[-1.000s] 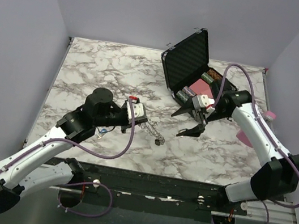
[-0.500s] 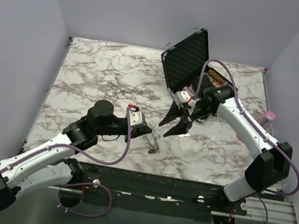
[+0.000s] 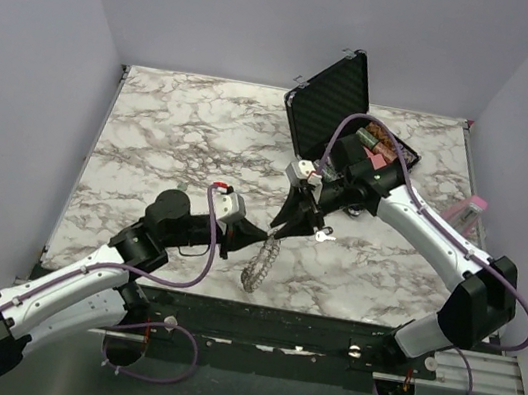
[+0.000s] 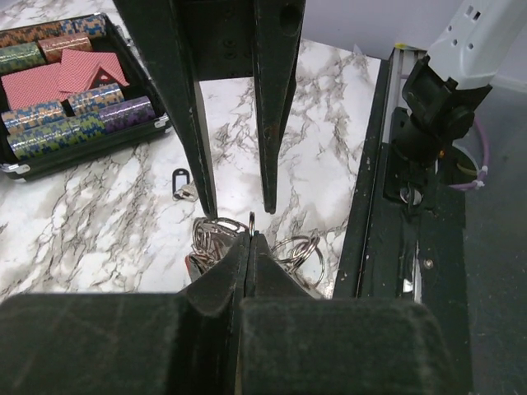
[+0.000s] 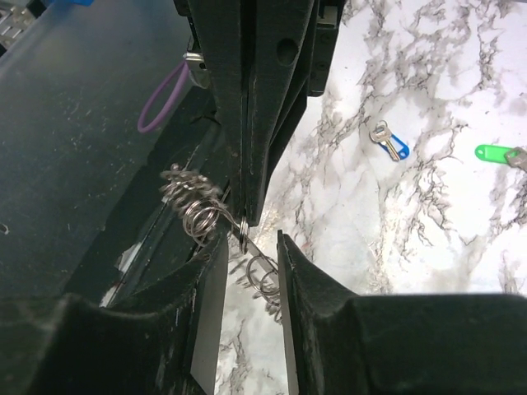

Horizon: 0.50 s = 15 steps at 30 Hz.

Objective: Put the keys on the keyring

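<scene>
L tool [image 4: 249, 247]: pressed together, pinching keyring [image 3: 258, 263] by its top rings. Hangs as a bunched silver chain under the tool tip, near the front edge of counter [image 3: 175, 122]; can't tell if its lower end touches the marble.

R tool [image 5: 249, 239]: spread partway, one finger each side of a small ring poking out of the L tool tip. Gap visible on both sides, nothing pinched.

Black-head key [image 4: 183, 188]: flat on counter just beyond the R tool, between tools and case [image 3: 331, 97].

Labels/writing: blue tag [image 5: 394, 145] w/ small silver piece, and green tag [image 5: 494, 152], both on marble in R wrist view; any text too small to read. Chip rolls [image 4: 49, 136] and red cards [image 4: 78, 72] in case, patterned, no legible print.

Edges/room:
- Black rail [image 4: 370, 230] runs along front edge, right beside both tools.
- Tools tip to tip at front-centre, tight there.
- Case at back-R, lid up.
- Pink item [image 3: 473, 205] at R edge.
- Widest open marble at back-L.
</scene>
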### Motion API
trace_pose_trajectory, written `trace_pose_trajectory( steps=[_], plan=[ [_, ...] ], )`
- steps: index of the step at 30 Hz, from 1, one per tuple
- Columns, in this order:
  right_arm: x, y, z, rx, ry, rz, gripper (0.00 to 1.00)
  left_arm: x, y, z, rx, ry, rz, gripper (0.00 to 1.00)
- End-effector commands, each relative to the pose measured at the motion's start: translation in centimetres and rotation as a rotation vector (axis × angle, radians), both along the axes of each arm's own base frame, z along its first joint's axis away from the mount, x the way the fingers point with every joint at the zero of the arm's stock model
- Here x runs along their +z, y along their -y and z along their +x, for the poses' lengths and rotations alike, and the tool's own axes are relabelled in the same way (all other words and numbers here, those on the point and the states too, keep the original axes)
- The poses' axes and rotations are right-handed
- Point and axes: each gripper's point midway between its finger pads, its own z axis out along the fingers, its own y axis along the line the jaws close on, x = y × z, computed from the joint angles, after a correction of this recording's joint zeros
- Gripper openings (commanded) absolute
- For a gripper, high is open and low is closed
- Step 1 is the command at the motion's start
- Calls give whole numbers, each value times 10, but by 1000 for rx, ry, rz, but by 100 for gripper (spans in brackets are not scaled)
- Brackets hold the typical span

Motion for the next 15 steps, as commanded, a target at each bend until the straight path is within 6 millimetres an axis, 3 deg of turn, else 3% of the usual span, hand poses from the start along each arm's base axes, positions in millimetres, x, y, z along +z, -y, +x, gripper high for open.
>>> trace_pose_trajectory(
  steps=[1,15],
  plan=[
    [6,1,-1,-17,18,15,37,26,-2,3,51,27,-114,0],
    [1,-4,-2,-21,4,5,30,27,-1,4,69,-28,-190,0]
  ],
)
